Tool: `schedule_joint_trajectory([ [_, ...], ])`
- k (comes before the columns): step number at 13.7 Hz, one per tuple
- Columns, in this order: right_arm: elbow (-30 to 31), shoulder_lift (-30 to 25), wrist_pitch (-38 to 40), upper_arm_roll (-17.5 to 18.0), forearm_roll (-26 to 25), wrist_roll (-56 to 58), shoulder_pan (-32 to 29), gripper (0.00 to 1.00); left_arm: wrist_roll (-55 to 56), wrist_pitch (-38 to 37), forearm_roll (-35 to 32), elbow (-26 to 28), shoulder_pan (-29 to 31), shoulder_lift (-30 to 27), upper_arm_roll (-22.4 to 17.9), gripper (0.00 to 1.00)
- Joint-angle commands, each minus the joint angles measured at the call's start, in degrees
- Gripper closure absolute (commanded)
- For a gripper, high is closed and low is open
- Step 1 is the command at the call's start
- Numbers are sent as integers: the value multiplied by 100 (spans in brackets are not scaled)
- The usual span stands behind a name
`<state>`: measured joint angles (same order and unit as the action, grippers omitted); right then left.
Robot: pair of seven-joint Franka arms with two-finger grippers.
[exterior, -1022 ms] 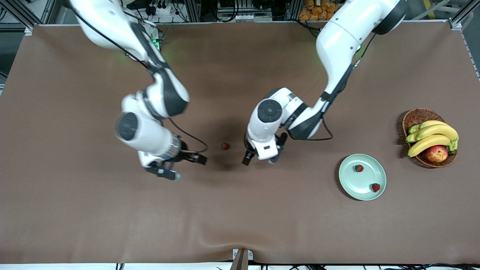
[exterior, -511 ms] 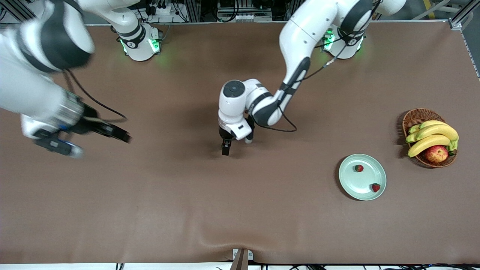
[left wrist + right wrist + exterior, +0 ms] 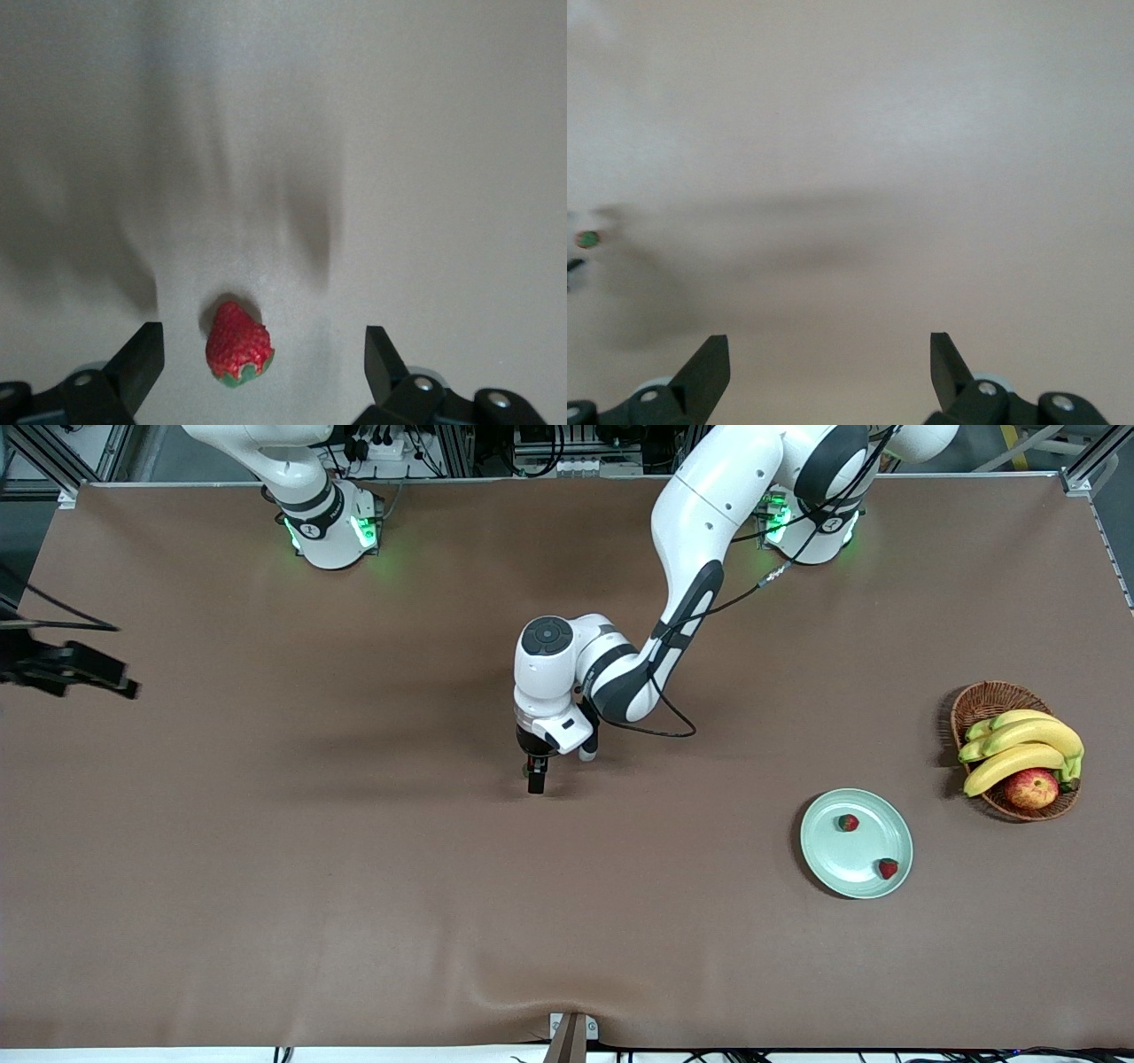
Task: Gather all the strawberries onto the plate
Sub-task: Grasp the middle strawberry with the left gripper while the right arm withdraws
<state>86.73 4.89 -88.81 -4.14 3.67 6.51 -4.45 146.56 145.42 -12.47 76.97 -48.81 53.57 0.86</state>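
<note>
Brown cloth covers the whole worktop (image 3: 266, 886), lying flat under both arms.

Near the middle of the worktop the left gripper (image 3: 535, 772) points straight down, low over the cloth. Its jaws stand wide apart in the left wrist view, where the left gripper (image 3: 257, 372) frames a single strawberry (image 3: 237, 347) lying on the cloth between the two dark fingers (image 3: 137, 365), touching neither. The berry sits closer to one finger than to the other, its red tip pointing away from the wrist and its green top toward it. From the front camera this berry is hidden under the gripper.

Out at the right arm's end of the worktop, the right gripper (image 3: 93, 673) hangs above the cloth at the edge of the front view, well apart from everything else. Its own wrist view shows the right gripper (image 3: 829, 372) with jaws spread open over bare cloth, holding nothing.

Toward the left arm's end sits the pale green plate (image 3: 828, 868), with two strawberries on it: one (image 3: 848, 823) farther from the front camera, the other (image 3: 887, 868) nearer to it and close to the rim. Just beside the plate, farther from the camera, a wicker basket (image 3: 979, 704) holds bananas (image 3: 1023, 748) and an apple (image 3: 1030, 788).
</note>
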Motion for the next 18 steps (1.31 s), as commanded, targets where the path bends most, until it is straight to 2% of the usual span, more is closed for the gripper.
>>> schedule_joint_trajectory([
  [1,-7,30,57,116,-173,465,-407,0,92,214,-107,-130,-76,171,-60,0],
  [3,-24,4,57,115,-471,447,-372,0,66,232,-89,-252,-77,189,-51,0],
  [8,-59,-23,600,150,-499,465,-275,0,180,232,25,-367,-68,295,-43,0],
  [13,-121,-58,602,159,-499,465,-170,0,171,223,78,-350,-76,374,-43,0],
  [14,-147,-58,602,168,-516,456,-118,0,171,223,78,-350,-76,374,-43,61],
  [15,-173,-67,611,159,-551,447,-56,0,154,215,69,-341,-94,365,-43,100],
  [18,-174,-49,620,142,-552,430,-56,0,145,206,69,-341,-94,365,-43,100],
])
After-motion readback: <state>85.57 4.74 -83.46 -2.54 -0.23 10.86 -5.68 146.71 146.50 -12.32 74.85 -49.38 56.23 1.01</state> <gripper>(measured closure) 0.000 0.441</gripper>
